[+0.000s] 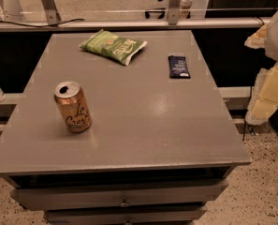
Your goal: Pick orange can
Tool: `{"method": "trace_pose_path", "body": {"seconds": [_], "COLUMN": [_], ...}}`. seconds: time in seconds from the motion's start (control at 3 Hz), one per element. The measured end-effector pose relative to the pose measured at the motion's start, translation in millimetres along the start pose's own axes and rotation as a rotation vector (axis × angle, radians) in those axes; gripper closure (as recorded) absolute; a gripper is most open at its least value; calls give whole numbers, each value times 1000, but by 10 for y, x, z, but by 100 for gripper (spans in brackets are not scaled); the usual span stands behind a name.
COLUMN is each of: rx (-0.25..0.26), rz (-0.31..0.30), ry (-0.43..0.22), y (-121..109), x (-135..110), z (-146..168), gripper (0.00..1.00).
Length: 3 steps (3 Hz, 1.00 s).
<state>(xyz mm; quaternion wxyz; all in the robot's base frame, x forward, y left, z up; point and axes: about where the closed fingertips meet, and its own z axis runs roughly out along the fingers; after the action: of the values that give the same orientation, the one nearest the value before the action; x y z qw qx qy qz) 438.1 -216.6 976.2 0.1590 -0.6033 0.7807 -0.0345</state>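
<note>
The orange can stands upright on the grey table, close to the left edge and not far back from the front edge. To the can's right the tabletop runs as open grey surface all the way to the right edge. Beyond the can, toward the far edge, lies a green chip bag. Beyond the can and off to its right, a small dark blue packet lies flat. Below the can, under the front edge, are the table's drawers.

The gripper hangs well to the right of the can, out past the table's right edge and over the speckled floor. The whole width of the tabletop lies between them, nothing touching. The gripper is spread open.
</note>
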Motion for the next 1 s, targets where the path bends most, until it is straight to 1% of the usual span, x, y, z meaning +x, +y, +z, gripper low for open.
{"method": "trace_pose_path", "body": {"seconds": [0.33,0.67,1.0], "rx": [2,-39,-110], "rz": [6,59,167], "ry": [-8,-86,-255], "y": [-3,43,195], "x": [-8,-26,-205], "z": [-7,95,370], "gripper": [0,0,0]}}
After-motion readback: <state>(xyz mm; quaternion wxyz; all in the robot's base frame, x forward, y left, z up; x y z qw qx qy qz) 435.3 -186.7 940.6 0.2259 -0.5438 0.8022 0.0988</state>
